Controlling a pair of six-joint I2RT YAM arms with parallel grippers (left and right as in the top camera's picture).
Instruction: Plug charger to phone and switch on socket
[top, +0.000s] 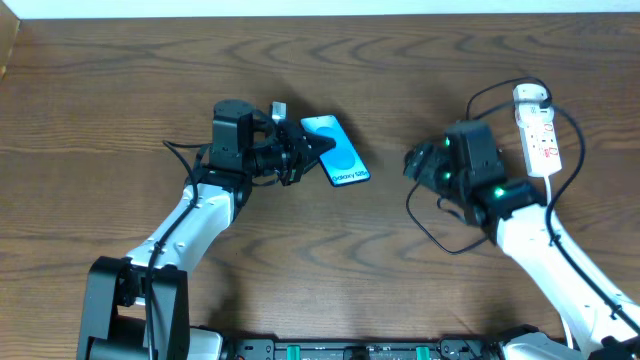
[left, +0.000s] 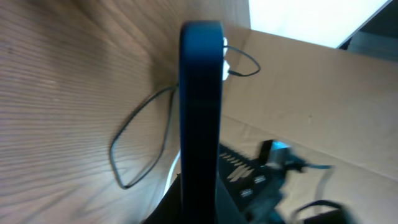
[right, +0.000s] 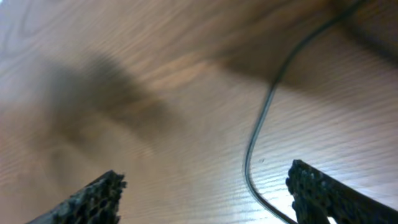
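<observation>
My left gripper (top: 303, 150) is shut on the phone (top: 338, 150), whose blue screen shows at the table's middle. In the left wrist view the phone (left: 200, 106) stands edge-on between the jaws. My right gripper (top: 414, 162) is open and empty, well above the table, right of the phone. The charger's black cable (top: 428, 228) loops on the table under the right arm; in the right wrist view it (right: 260, 130) runs between the spread fingers (right: 205, 196). Its white plug head (top: 531, 96) sits in the white socket (top: 543, 140) at far right. I cannot make out the connector tip.
The socket's white cord (top: 550, 190) runs down beside the right arm. A cardboard wall (left: 323, 81) stands past the table's right side in the left wrist view, with the right arm (left: 273, 177) in front of it. The table's far edge (top: 320, 14) is near the top.
</observation>
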